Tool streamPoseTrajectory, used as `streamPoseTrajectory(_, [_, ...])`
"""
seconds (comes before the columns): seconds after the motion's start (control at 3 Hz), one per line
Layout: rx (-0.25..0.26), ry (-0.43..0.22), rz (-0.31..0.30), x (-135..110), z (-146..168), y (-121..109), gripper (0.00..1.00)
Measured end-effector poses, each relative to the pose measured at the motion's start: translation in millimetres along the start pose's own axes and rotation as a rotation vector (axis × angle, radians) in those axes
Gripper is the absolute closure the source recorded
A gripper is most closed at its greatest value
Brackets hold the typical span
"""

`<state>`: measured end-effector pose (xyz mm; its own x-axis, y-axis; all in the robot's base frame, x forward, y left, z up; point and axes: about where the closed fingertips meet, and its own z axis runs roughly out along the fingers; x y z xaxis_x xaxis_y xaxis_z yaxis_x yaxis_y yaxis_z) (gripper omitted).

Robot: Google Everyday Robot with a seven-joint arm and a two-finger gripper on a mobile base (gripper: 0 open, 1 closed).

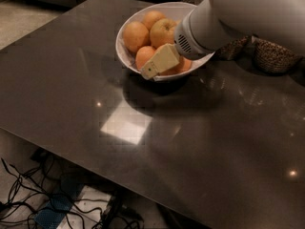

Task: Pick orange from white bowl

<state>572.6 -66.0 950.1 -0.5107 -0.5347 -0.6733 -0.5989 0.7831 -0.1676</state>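
The white bowl (125,56) stands at the back middle of the dark table and holds several oranges. One orange (135,35) lies at the left, one (152,18) at the back, and one (144,56) at the front. A paler yellowish fruit (164,32) sits among them. My gripper (152,69) reaches in from the upper right. Its cream tip lies over the bowl's front rim, against the front orange. The white arm (238,13) hides the right half of the bowl.
The dark table (95,89) is glossy, with light reflections. Two glass jars of grains (271,56) (233,49) stand to the right of the bowl, partly behind the arm. Cables (47,204) lie on the floor below the table's front edge.
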Motion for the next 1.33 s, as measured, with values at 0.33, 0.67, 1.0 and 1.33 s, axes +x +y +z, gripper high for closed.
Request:
streamPoseTrajectory(0.33, [0.028,-0.042,0.014,-4,12,-3,0.00])
streamPoseTrajectory(0.67, [0.035,-0.082,-0.020,-6,20,-9,0.00])
streamPoseTrajectory(1.0, [0.025,-0.104,-0.053,-6,27,-14,0.00])
streamPoseTrajectory(1.33, [0.023,-0.107,-0.055,-3,35,-21,0.00])
